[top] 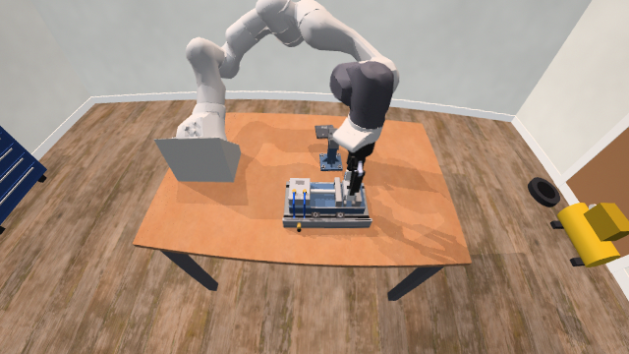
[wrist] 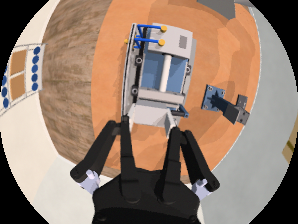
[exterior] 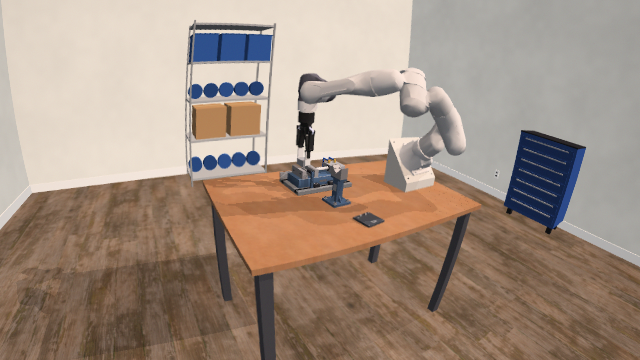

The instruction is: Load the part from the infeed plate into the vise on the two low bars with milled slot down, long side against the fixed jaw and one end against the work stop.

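My gripper [top: 354, 189] is shut on the part [wrist: 152, 117], a light grey block held between the two black fingers. It hangs low over the vise [top: 326, 204], at the end away from the air cylinder [top: 298, 189] and near the fixed jaw [top: 360, 198]. In the wrist view the part covers that end of the vise [wrist: 160, 70], and the air cylinder's rod lies beyond it. In the exterior view the gripper [exterior: 303, 150] points straight down above the vise [exterior: 312, 177]. I cannot tell which way the slot faces.
The blue V-block stand [top: 330, 156] is just behind the vise and also shows in the exterior view [exterior: 337, 189]. The dark infeed plate [exterior: 368, 219] lies bare further along the table. The robot's base pedestal [top: 199, 157] stands at the left of the table.
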`<state>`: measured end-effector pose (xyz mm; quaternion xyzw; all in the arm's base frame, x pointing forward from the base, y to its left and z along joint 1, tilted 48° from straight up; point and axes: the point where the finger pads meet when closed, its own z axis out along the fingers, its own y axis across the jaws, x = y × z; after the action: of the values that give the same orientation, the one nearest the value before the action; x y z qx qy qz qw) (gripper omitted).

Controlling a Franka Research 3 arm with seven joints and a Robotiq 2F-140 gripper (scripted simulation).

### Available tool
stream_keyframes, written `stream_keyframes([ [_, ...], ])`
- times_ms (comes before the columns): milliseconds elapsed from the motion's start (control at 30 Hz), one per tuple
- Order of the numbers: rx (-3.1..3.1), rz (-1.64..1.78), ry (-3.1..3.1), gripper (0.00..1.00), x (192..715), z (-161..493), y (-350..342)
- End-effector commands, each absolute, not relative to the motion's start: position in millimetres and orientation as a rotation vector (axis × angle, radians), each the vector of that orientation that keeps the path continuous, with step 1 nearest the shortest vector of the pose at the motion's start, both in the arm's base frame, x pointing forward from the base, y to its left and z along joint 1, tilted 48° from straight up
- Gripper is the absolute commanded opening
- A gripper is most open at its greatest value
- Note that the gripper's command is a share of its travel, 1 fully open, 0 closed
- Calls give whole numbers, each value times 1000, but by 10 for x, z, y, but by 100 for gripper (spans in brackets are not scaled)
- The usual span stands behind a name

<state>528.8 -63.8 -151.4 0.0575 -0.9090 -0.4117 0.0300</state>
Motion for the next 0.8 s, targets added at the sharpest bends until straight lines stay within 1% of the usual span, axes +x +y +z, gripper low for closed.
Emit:
stream_keyframes([
  [0,187,-1267,-2813,0,5320,-1511,-638],
  [767,188,-1268,-2813,0,5319,-1557,-581],
])
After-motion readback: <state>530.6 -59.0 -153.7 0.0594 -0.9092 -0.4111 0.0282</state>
